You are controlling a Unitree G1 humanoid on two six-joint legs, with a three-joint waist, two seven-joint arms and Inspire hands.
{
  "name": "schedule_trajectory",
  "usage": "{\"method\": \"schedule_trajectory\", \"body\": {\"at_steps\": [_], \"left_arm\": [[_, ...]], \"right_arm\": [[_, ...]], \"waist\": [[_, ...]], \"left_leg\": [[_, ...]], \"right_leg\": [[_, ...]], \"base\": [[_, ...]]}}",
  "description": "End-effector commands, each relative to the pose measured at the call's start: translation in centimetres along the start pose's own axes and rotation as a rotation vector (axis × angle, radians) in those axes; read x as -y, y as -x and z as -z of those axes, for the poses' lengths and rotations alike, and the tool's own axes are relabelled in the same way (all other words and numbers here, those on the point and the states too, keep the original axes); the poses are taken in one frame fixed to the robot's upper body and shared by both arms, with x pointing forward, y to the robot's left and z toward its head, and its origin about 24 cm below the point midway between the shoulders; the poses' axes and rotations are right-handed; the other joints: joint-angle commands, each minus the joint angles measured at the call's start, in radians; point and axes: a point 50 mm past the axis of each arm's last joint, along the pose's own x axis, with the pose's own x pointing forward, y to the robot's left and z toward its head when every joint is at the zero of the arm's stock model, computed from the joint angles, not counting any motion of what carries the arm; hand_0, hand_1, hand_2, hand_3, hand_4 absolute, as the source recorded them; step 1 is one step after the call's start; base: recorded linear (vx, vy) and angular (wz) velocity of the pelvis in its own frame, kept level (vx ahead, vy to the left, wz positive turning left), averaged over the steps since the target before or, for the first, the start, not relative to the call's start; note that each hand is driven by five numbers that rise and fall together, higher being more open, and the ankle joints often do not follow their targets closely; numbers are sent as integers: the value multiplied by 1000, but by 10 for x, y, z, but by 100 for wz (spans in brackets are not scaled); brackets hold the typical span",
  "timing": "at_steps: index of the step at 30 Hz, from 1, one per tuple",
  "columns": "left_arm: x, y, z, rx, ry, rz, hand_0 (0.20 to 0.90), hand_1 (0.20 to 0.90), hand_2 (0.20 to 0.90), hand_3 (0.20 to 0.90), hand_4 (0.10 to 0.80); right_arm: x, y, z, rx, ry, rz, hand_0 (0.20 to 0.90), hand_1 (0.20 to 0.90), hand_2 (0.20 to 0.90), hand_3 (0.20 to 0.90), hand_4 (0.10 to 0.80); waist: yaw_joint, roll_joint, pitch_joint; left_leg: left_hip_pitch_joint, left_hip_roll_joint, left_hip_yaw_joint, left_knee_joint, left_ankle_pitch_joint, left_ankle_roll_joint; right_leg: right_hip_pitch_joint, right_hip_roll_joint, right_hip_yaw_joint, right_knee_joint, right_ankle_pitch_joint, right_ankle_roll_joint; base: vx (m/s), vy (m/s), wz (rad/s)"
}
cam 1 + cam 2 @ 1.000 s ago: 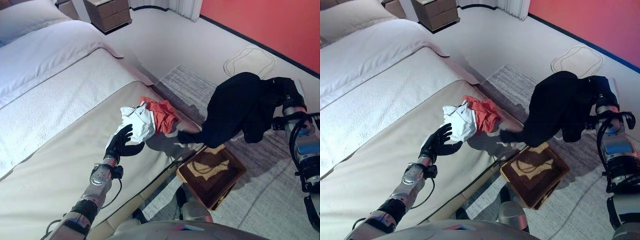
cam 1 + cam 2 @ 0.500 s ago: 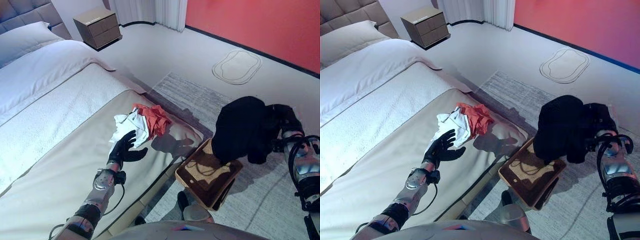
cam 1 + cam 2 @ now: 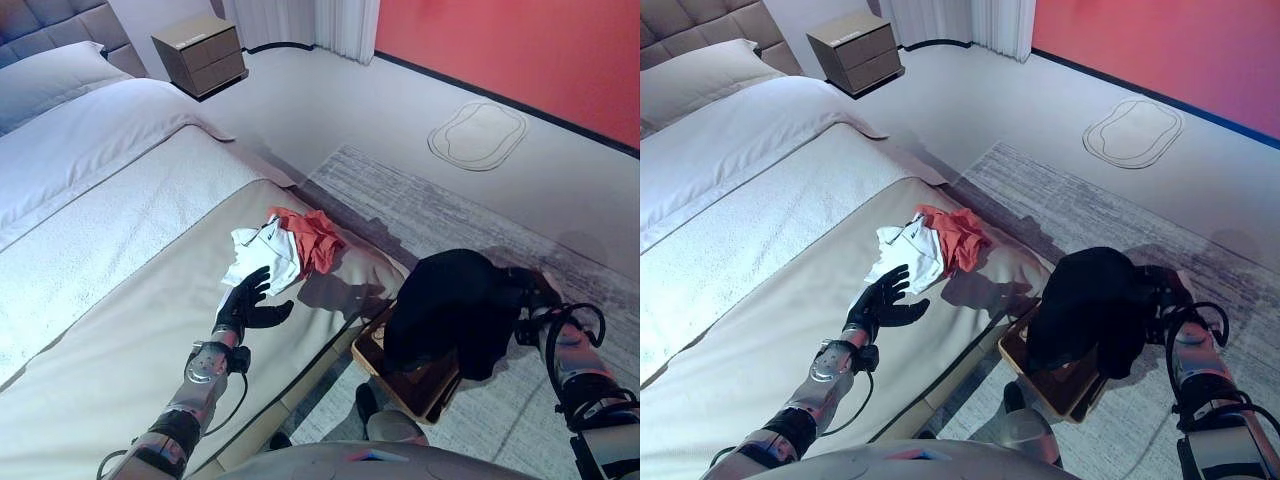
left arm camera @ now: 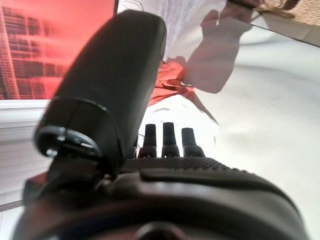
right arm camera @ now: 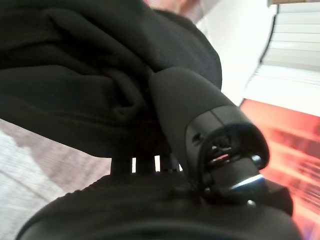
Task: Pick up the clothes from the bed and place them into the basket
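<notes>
Underfoot grey rug (image 3: 440, 215); bed (image 3: 110, 250) beside wooden basket (image 3: 420, 378).

No text, label, number or sign can be read on anything here.

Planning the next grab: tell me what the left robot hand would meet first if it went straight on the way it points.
Most likely the white garment, lying just past the left robot hand on the bed, with the orange garment beyond it.
</notes>
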Motion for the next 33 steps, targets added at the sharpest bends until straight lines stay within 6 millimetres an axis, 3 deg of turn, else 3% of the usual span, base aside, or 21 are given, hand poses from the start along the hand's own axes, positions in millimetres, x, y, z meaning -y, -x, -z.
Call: {"method": "schedule_trajectory", "body": {"at_steps": [1,12,24,27,29,33], "left_arm": [[3,-16,-34,160,-58,38,900,900,900,900,800],[2,-16,-32,161,-75,55,900,900,900,900,800],[3,-17,-37,173,-79,54,900,900,900,900,800],[3,-18,-38,175,-74,45,900,900,900,900,800],[3,-18,-38,175,-67,37,900,900,900,900,800],[2,-17,-38,174,-43,14,900,900,900,900,800]], "right_arm": [[12,-8,-37,154,24,50,900,900,900,900,800],[-3,-5,4,8,31,62,900,900,900,900,800],[-8,-6,-8,55,104,91,900,900,900,900,800],[-4,-7,-19,93,123,146,900,900,900,900,800],[-2,-9,-39,158,146,187,900,900,900,900,800],[-11,-5,-108,381,233,251,900,900,900,900,800]], "waist": [[28,-29,-75],[51,-29,-76],[54,-34,-73],[56,-36,-70],[61,-36,-68],[75,-36,-60]], "left_leg": [[-12,6,-14,14,-92,0],[-15,6,-32,11,-89,2],[-14,8,-41,11,-87,4],[-12,8,-46,8,-86,3],[-11,9,-51,8,-86,3],[-20,5,-76,12,-82,2]], "right_leg": [[4,-10,-38,20,-52,45],[8,-13,-53,18,-50,47],[10,-13,-47,24,-52,47],[15,-13,-49,23,-52,46],[18,-13,-54,26,-54,45],[19,-14,-63,39,-64,37]], "base": [[9,-19,4],[0,-14,5],[0,0,0],[0,0,0],[0,0,0],[9,13,3]]}}
